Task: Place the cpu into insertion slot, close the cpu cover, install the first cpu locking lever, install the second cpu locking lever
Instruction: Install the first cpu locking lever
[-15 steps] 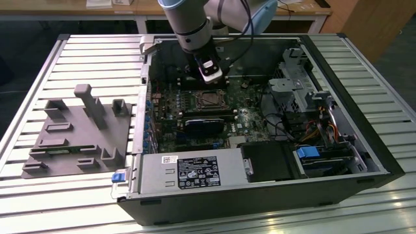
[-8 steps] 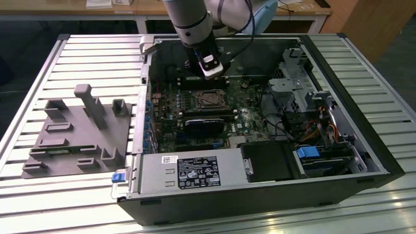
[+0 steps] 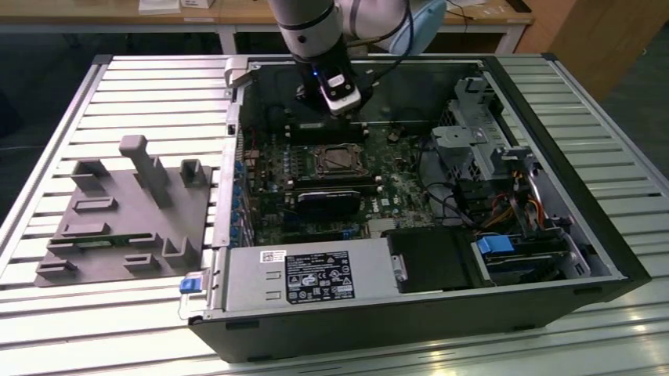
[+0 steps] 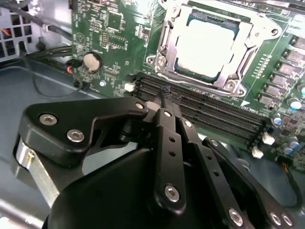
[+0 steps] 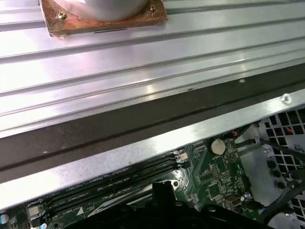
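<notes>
Chip (image 4: 206, 43) seated in socket (image 4: 164, 47) on green board, frame plate (image 4: 240, 59) lying over it. Lever state: cannot tell. Gripper (image 4: 167, 98) above memory slots (image 4: 209, 112), socket at its 12 o'clock; fingers (image 4: 164, 121) pressed together, holding nothing.

In the second wrist view the gripper (image 4: 170, 98) ran off the lower edge, and its black body hid part of the memory slots (image 4: 214, 112). The cpu cover (image 4: 212, 45) was cut by the upper edge. In the exterior view the insertion slot (image 3: 336, 159) was too small to show what lay in it. There the arm (image 3: 312, 31) left the frame at the top, its jaws lost against the dark case (image 3: 585, 235).
</notes>
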Available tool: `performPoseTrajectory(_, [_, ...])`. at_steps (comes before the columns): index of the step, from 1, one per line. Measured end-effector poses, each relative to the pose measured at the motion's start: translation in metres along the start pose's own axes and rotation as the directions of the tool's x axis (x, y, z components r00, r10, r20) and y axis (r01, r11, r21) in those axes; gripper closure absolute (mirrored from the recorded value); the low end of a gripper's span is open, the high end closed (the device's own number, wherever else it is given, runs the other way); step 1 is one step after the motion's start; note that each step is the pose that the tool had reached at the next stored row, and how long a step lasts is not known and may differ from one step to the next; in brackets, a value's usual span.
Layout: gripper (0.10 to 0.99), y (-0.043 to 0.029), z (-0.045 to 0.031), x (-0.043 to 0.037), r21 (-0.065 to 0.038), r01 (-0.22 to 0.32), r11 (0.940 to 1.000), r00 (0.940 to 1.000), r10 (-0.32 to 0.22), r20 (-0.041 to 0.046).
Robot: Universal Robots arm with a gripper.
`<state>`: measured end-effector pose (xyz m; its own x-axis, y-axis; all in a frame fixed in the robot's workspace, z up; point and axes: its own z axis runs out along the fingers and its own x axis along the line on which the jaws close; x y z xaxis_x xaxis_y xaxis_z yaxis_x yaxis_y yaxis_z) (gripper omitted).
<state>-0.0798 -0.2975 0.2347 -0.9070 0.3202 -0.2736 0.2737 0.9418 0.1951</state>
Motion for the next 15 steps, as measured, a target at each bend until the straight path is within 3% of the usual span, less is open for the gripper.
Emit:
performPoseTrajectory(7, [0.984,0.0005,-0.0021,-0.0007,0.000,0.000,1.0000,1.0000,0.000,-0.0003])
performPoseTrajectory(8, [0.984,0.0006,-0.0020,-0.0011,0.001,0.000,1.0000,1.0000,0.000,-0.0046])
performPoseTrajectory(9, [0.984,0.0008,-0.0016,-0.0017,0.004,-0.001,1.0000,0.9999,0.001,-0.0130])
performPoseTrajectory(15, [0.984,0.0023,0.0017,-0.0078,0.033,-0.009,0.9994,0.9953,0.012,-0.0958])
